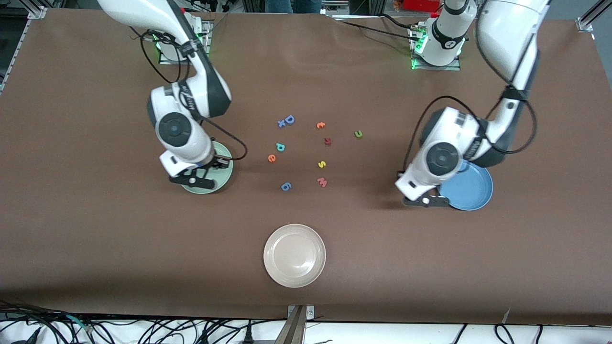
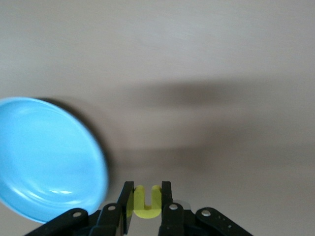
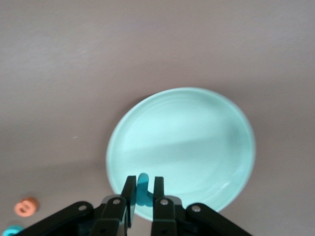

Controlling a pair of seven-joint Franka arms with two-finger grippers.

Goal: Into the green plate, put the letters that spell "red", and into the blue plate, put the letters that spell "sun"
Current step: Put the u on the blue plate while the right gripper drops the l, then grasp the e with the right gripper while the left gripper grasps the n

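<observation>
My right gripper (image 3: 143, 186) is shut on the thin teal "r" (image 3: 143, 189) and hangs over the rim of the green plate (image 3: 197, 142), which holds nothing. My left gripper (image 2: 146, 191) is shut on the yellow "u" (image 2: 146, 202), over the table just beside the blue plate (image 2: 44, 157), also bare. On the table between the plates lie the orange "e" (image 1: 271, 158), teal "p" shape (image 1: 280, 147), yellow "s" (image 1: 322, 164) and olive "n" (image 1: 358, 134).
Other letters lie in the same cluster: a blue "D" (image 1: 289, 119), a second orange letter (image 1: 321, 125), a dark red one (image 1: 328, 141), a pink "w" (image 1: 322, 181) and a blue "6" shape (image 1: 285, 186). A beige-white plate (image 1: 294, 255) sits nearer the front camera.
</observation>
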